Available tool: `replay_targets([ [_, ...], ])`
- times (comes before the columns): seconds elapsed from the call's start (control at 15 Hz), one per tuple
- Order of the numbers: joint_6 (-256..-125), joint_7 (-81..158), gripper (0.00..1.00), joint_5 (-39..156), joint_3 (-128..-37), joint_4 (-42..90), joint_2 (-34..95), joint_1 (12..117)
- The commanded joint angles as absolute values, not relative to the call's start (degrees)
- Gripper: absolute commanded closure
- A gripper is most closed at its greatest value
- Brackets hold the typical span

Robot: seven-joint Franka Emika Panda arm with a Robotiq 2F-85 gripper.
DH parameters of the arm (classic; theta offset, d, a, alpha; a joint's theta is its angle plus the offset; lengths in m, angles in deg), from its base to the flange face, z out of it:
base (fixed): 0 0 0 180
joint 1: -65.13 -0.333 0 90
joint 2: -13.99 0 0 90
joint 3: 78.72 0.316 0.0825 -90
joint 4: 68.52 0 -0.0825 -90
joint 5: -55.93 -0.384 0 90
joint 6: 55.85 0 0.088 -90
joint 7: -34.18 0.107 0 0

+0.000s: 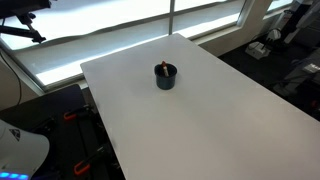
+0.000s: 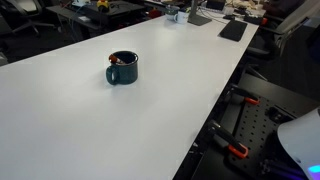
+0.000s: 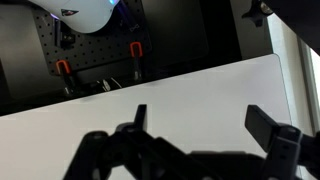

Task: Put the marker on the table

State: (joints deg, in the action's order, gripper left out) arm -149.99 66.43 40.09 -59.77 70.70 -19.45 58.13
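Clamps (image 1: pixel 70 116): red and black, low down by the left side of the table. The wrist view shows them too, on a black board with holes.
Table (image 1: pixel 210 125): big, white and flat, seen in both exterior views.
Mug (image 1: pixel 166 79): dark and round. It stands up near the middle of the table, well apart from every edge.
Marker (image 1: pixel 162 68): inside the mug, with its reddish end poking up over the rim. It is not lying on the table.
Mug wall: goes all around the marker and hides its lower part.
Gripper (image 3: pixel 200 118): dark, at the bottom of the wrist view, above the table's edge.
Fingers (image 3: pixel 262 125): spread wide apart, holding nothing.
Far desks (image 2: pixel 200 14): dark things on them, too small to read.
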Motion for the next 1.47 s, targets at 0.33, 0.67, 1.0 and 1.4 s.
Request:
replay_targets([
  [0.33, -149.96, 66.54, 0.0, 40.22, -60.01, 70.64, -19.38, 57.87],
  [0.67, -149.96, 66.54, 0.0, 40.22, -60.01, 70.64, -19.38, 57.87],
  [1.0, -149.96, 66.54, 0.0, 40.22, -60.01, 70.64, -19.38, 57.87],
  [1.4, -151.5, 61.82, 0.0, 39.89, -62.47, 70.1, -15.97, 58.5],
])
